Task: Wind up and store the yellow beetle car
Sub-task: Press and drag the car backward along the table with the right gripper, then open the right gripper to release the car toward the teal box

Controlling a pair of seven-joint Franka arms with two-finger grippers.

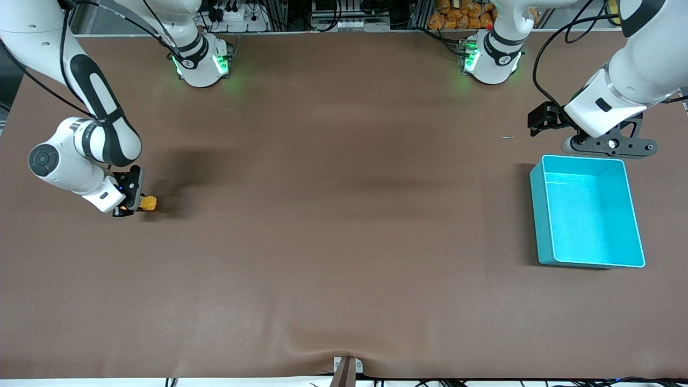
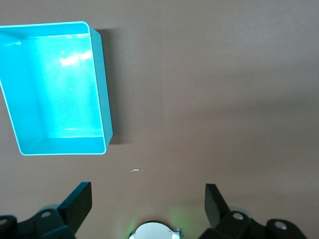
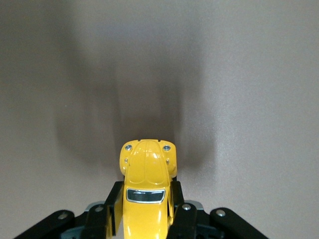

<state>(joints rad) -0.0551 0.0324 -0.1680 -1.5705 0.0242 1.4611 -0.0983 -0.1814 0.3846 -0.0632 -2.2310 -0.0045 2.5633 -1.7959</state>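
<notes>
One car, and it's mine: my right gripper [image 1: 130, 207] is clenched on the yellow beetle car [image 1: 148, 203], fingers pinching its flanks, hood poking out ahead in the right wrist view [image 3: 145, 184]. From the front camera we sit low at the right arm's end of the table [image 1: 344, 242], round about nine o'clock. I can't tell for certain whether the wheels touch the cloth or ride just off it.

So where are we? I'd call this the winding step, or the grasp right ahead of it: car gripped and close to the surface, nothing stored yet. Winding a pull-back toy should want the wheels pressed down and dragged backward along the cloth, with the grip kept firm so the little body doesn't squirt out from between my pads. That's my read, not something on show.

Storage waits at three o'clock: the teal bin [image 1: 540, 215], open-topped, at the left arm's end, well apart from me. Nothing lies in it; its floor shows bare in the left wrist view [image 2: 102, 99]. My left gripper [image 1: 543, 121] waits beside the bin's twelve o'clock edge, fingers spread wide and holding nothing [image 2: 148, 201]. One small pale speck [image 1: 507, 137] lies on the cloth near it; I can't say what it is.
</notes>
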